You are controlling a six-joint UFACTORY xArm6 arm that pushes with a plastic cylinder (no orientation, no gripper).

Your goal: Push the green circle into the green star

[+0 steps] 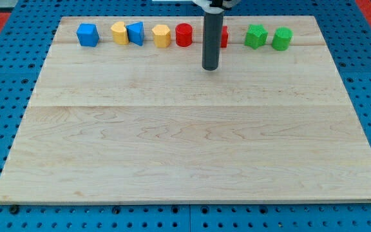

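The green circle (282, 38) sits near the view's top right of the wooden board (192, 142). The green star (256, 36) stands just to its left, a small gap between them. My tip (210, 67) is on the board below the row of blocks, to the left of and below the green star. The rod rises in front of a red block (224, 37) and hides most of it.
A row along the view's top holds a blue cube (87, 35), a yellow block (119, 32), a blue block (135, 33), a yellow block (161, 36) and a red cylinder (184, 35). Blue pegboard surrounds the board.
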